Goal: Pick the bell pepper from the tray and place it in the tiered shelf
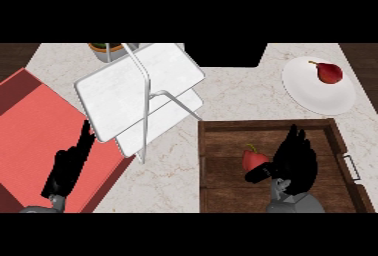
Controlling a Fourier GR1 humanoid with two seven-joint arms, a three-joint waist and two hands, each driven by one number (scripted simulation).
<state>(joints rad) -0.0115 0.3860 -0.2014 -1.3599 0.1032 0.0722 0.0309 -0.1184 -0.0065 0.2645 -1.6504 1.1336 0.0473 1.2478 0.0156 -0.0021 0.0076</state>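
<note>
A red bell pepper (253, 158) with a green stem lies in the dark wooden tray (221, 150) at the lower right. My right hand (297, 159) hovers over the tray just right of the pepper, fingers straight and pointing away, thumb (258, 173) reaching under the pepper's near side. The white tiered shelf (136, 87) with two flat levels and a thin metal frame stands up-left of the tray. My left hand (68, 165) rests open over the red open box at the lower left, fingers up.
A red open box stands at the left of the counter. A white plate (317, 92) with a dark red pear (328, 72) sits at the upper right. A grey pot (107, 50) shows behind the shelf. Bare marble lies between shelf and tray.
</note>
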